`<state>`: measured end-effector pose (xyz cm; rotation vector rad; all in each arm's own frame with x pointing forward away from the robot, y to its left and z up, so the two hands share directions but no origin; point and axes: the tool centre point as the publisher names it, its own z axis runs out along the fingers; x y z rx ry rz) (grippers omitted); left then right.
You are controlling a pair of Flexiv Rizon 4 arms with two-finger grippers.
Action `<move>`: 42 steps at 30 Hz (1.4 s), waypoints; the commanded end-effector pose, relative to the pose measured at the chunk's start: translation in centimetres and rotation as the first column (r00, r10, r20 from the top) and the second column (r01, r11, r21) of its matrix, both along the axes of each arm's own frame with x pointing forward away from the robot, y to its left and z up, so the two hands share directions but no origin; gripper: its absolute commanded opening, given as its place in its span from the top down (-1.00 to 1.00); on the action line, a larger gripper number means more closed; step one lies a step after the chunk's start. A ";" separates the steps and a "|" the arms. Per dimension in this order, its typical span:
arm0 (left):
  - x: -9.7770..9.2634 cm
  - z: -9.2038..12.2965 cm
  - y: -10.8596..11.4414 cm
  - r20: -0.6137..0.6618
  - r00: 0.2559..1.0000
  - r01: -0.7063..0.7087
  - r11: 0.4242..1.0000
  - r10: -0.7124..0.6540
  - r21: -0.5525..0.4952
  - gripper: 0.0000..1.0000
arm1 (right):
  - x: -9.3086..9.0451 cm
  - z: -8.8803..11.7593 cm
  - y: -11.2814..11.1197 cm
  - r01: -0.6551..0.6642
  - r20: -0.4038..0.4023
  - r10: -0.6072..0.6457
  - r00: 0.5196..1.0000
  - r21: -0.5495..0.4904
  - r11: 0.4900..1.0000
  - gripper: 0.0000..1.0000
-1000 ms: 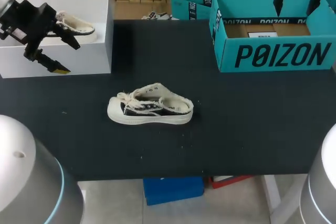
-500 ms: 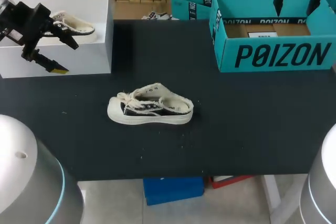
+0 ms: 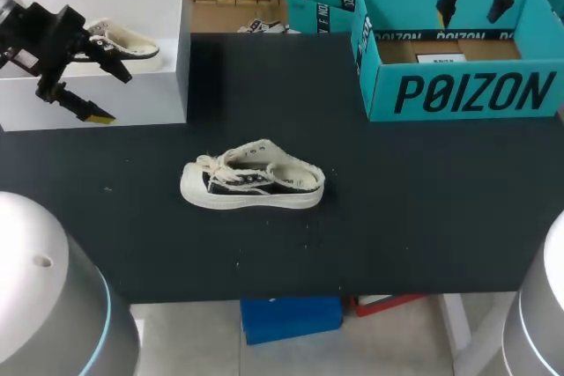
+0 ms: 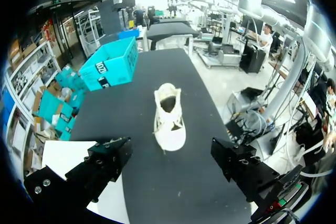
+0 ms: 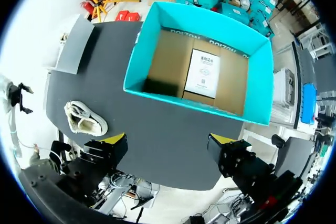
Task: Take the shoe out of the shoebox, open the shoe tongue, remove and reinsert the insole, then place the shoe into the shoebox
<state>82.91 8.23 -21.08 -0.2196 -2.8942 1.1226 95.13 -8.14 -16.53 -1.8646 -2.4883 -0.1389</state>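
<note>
- Shoe (image 3: 253, 180) is out of the shoebox (image 3: 458, 94), resting on the counter (image 3: 397, 226) well apart from the shoebox.
- Step in hand, likely: opening the tongue. Insole state can't be told, the shoe's opening just looks dark.
- Right jaws hang over the shoebox, spread, empty.
- Left jaws are far from the shoebox, over a white block (image 3: 132, 94) — spread, empty.
- Next probably needs one arm down to pin the heel and the other to pinch the tongue — loose laces may snag.
- Shoe: cream canvas, black side panel, white rubber sole.
- Shoebox: teal card, open top, brown floor.
</note>
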 end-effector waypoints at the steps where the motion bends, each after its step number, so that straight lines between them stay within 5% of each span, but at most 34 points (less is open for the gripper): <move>1: 0.0 -0.1 0.0 0.003 1.000 0.000 1.000 0.000 0.001 -1.00 | -6.1 -0.2 2.1 -0.205 0.155 0.189 0.970 0.093 0.974 -1.00; 10: 0.0 -0.1 0.0 0.003 1.000 0.000 1.000 0.000 0.001 -1.00 | -11.7 -4.7 6.8 -0.508 0.316 0.434 0.844 0.207 0.836 -1.00; 20: 0.0 -0.1 0.0 0.003 1.000 0.000 1.000 0.000 0.001 -1.00 | -13.7 -7.8 10.4 -0.728 0.556 0.511 0.656 0.288 0.621 -1.00; 27: 0.0 -0.1 0.0 0.003 1.000 0.000 1.000 0.000 0.001 -1.00 | -13.9 -10.0 12.8 -0.800 0.636 0.506 0.583 0.341 0.494 -1.00; 30: 0.0 -0.1 0.0 0.003 1.000 0.000 1.000 0.000 0.001 -1.00 | -14.1 -11.3 13.8 -0.799 0.658 0.481 0.580 0.342 0.495 -1.00; 42: 0.0 -0.1 0.0 0.003 1.000 0.000 1.000 0.000 0.001 -1.00 | -14.1 -11.3 13.8 -0.799 0.658 0.481 0.580 0.342 0.495 -1.00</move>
